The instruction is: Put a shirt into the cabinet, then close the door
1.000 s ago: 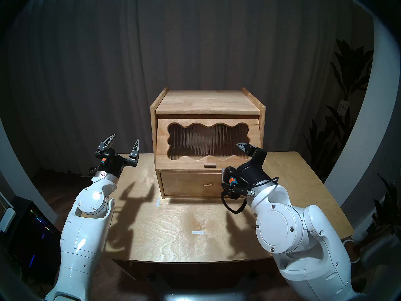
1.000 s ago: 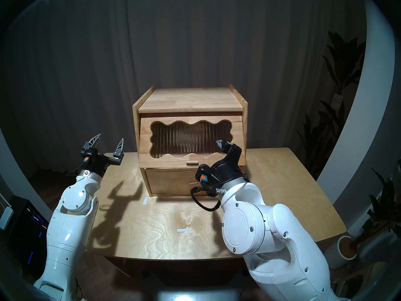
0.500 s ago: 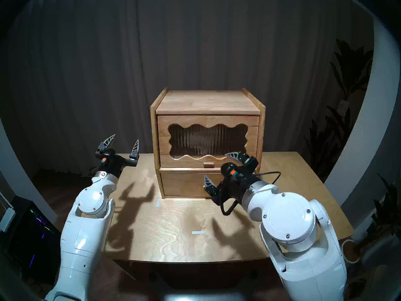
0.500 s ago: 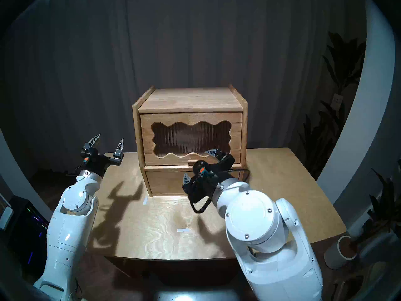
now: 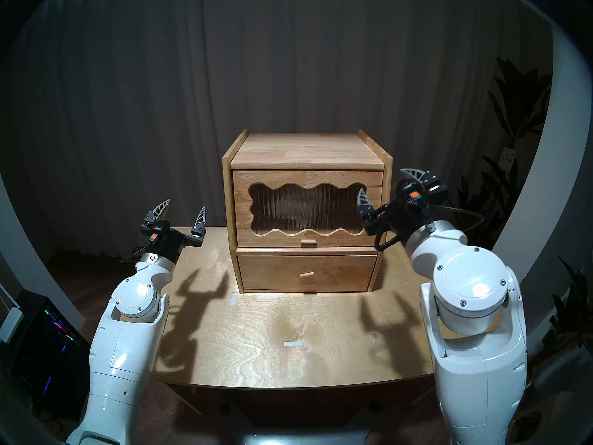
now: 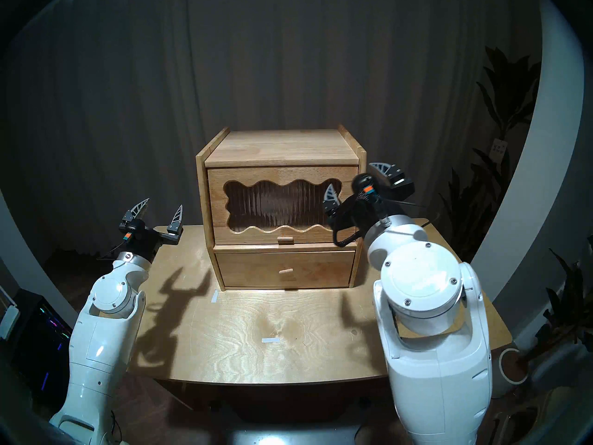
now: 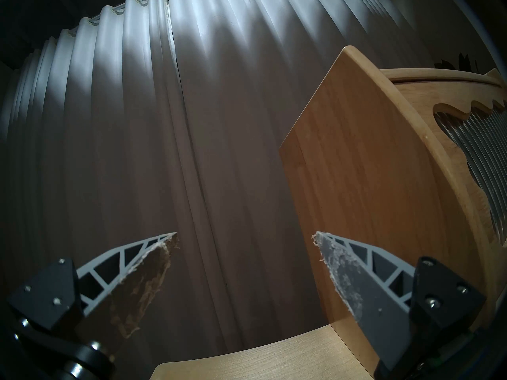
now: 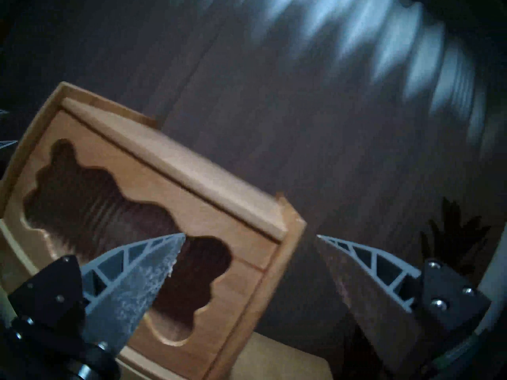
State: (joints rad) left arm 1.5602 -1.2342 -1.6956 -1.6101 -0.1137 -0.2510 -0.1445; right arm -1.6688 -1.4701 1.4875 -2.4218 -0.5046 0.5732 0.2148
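The cabinet [image 5: 306, 210] stands at centre frame on the counter [image 5: 288, 338], and its door [image 5: 306, 206], which a second ago hung tilted outward at the bottom, now lies flush in the frame, its small handle [image 5: 308, 243] just above the drawer [image 5: 306, 272]. The closing step therefore appears complete. The shirt cannot be made out: the ribbed, wavy window [image 5: 305, 208] shows only a dark blur, so its place inside is a judgement, not an observation. The right hand [image 5: 390, 187], a second ago pinched shut in front of the window, now stands with fingers wide and empty at the cabinet's upper right corner in the frame, clear of the door. The left hand [image 5: 183, 210], unchanged, hovers wide and empty at left of the cabinet, above the counter's far left corner. Two pale tape marks [image 5: 292, 344] lie on the bare counter in the lower centre; a dark curtain [image 5: 288, 65] fills the background and plants [image 5: 513, 129] stand at right. Nothing obstructs either hand.
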